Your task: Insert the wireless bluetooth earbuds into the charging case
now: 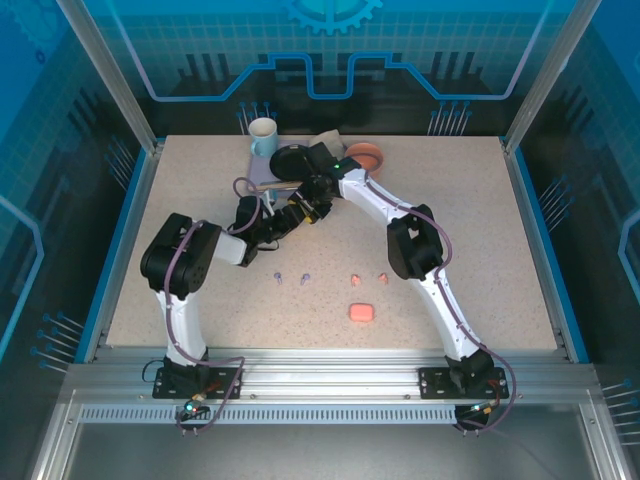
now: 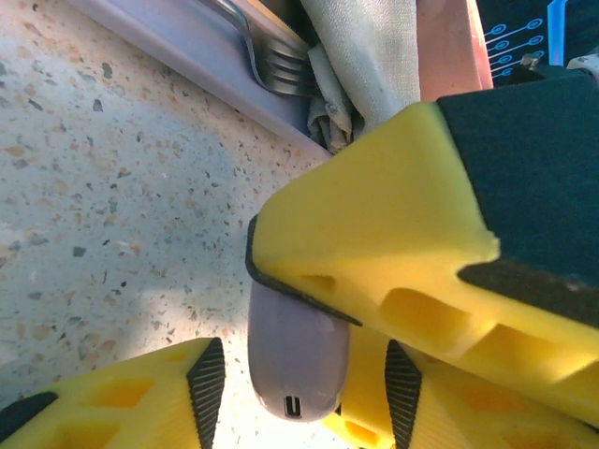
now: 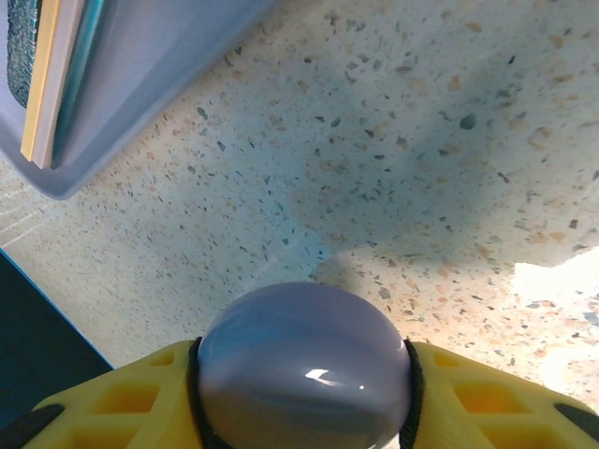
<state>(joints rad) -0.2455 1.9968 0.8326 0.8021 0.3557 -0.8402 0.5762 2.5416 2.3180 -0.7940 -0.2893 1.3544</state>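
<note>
A lavender charging case [image 3: 304, 369] is clamped between the yellow fingers of my right gripper [image 3: 304, 398], a little above the table. In the left wrist view the same case [image 2: 298, 360] points its port at the camera. My left gripper [image 2: 301, 398] straddles it, open, with gaps between its pads and the case. A right finger [image 2: 393, 243] crosses over the case's top. Both grippers meet at mid-table [image 1: 300, 208]. Two purple earbuds [image 1: 290, 276] and two pink earbuds [image 1: 368, 277] lie loose on the table nearer the front. A salmon-pink case [image 1: 361, 313] lies closed in front of them.
A lavender tray [image 2: 178, 42] with a fork [image 2: 271, 61] and cloth lies just behind the grippers. A light blue mug [image 1: 263, 135], a black plate [image 1: 290, 160] and an orange bowl [image 1: 365, 155] stand at the back.
</note>
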